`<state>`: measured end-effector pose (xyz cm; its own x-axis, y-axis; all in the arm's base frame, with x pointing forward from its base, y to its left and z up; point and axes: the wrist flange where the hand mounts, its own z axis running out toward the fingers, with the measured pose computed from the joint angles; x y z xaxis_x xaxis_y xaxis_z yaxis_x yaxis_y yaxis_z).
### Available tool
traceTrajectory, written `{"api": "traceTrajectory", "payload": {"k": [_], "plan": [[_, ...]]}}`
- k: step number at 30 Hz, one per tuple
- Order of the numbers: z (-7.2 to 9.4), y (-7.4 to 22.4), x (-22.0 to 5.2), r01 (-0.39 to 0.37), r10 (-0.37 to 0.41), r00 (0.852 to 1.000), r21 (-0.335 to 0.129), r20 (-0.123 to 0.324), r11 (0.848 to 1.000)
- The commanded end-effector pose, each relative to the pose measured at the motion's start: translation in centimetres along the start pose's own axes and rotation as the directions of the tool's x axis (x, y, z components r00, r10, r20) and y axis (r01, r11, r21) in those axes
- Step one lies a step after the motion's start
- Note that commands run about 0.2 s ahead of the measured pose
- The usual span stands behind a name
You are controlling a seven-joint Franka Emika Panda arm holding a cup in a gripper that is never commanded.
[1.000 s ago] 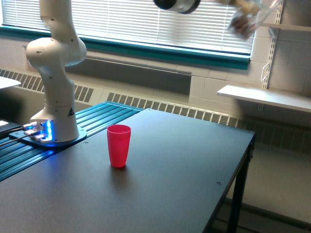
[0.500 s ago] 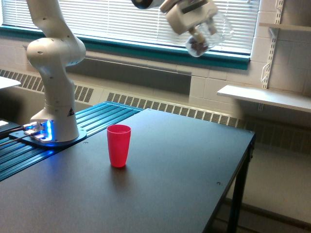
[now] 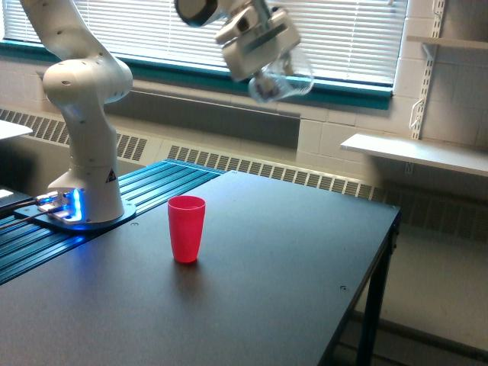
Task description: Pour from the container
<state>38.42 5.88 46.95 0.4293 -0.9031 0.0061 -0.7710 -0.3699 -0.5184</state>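
That clear, rounded see-through plastic container (image 3: pixel 280 78) with no brownish bits to be seen inside is looking pretty light to me, thin-walled and probably a bit squashy, so I'm guessing a firm squeeze could dent it and a loose one could let the smooth wall slip. Gripping around the body near the closed end seems the sensible spot, and that's roughly where the white gripper (image 3: pixel 263 55) is clamping it right now, jaws closed onto the container's sides. It's hanging high in the air in front of the window blinds (image 3: pixel 343 30), well above the black table (image 3: pixel 267 290) and off toward the exterior view's right of the opaque red plastic cup (image 3: pixel 186 229). The white robot arm (image 3: pixel 84 99) is reaching up and over from its base, wrist angled so the container is tilting sideways.
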Motion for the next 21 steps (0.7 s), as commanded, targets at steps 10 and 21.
{"api": "traceTrajectory", "payload": {"k": [10,21], "plan": [[5.2,12.0,-0.7,-0.087,0.113,0.988,-0.222,0.109,0.971],[5.0,12.9,-1.9,-0.113,0.146,0.982,-0.244,0.118,0.963]]}}
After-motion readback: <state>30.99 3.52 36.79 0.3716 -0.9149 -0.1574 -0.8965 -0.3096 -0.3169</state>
